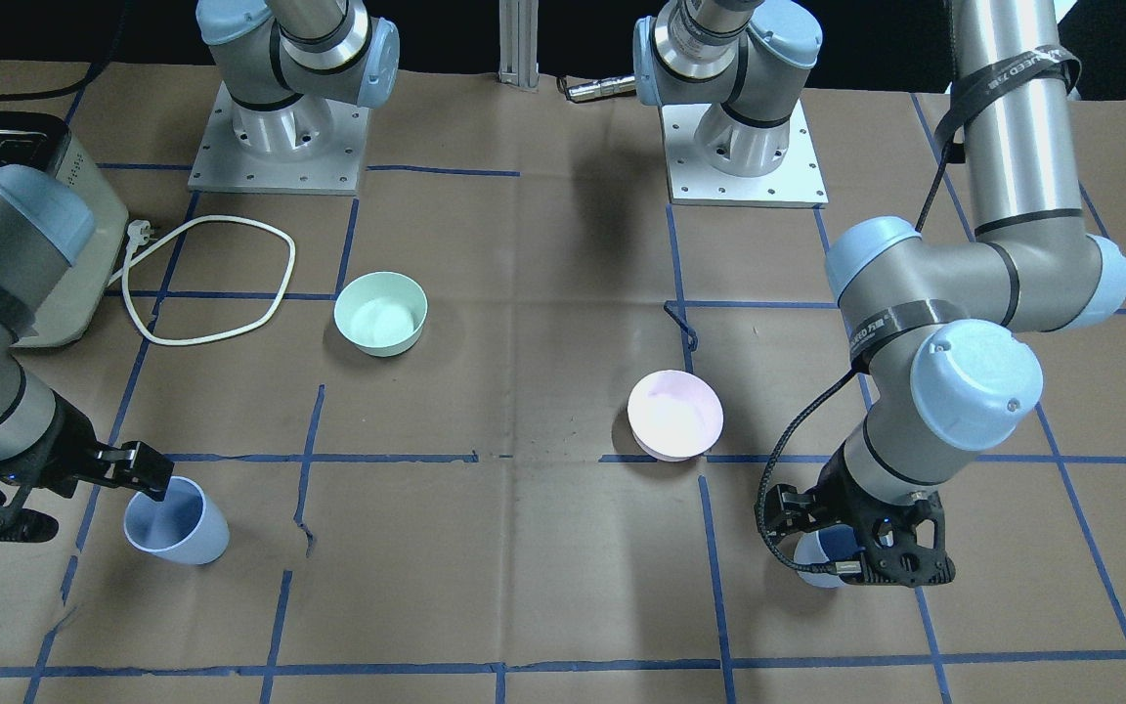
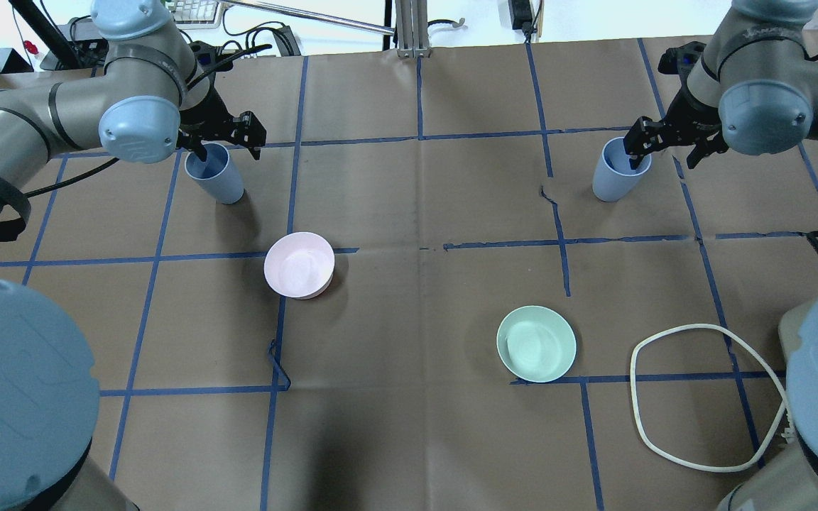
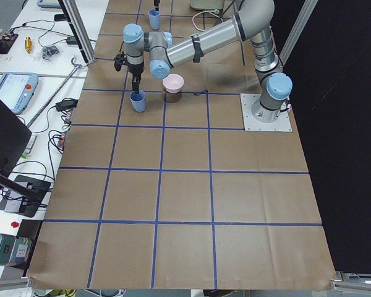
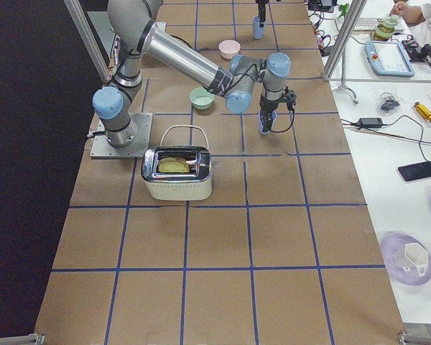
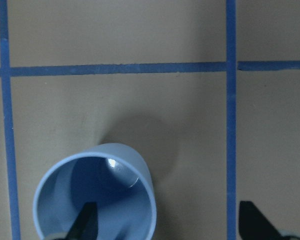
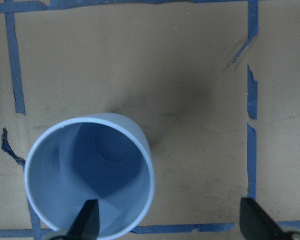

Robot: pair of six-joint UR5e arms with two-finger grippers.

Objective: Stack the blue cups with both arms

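Wide left tool point(image 2: 228, 142) straddling left cup point(image 2: 221, 183) rim beyond pink bowl point(image 2: 299, 264); wide right tool point(image 2: 668, 145) straddling right cup point(image 2: 609, 179), well right of it. Taped surface point(image 2: 416, 191) between. Pale blue, tapered, upright.

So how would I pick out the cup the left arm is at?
On the brown table with blue tape squares, find the pink bowl. The pale blue cup nearest it stands upright, the left claw straddling its rim; its twin stands far off, nearer the mint-green bowl.
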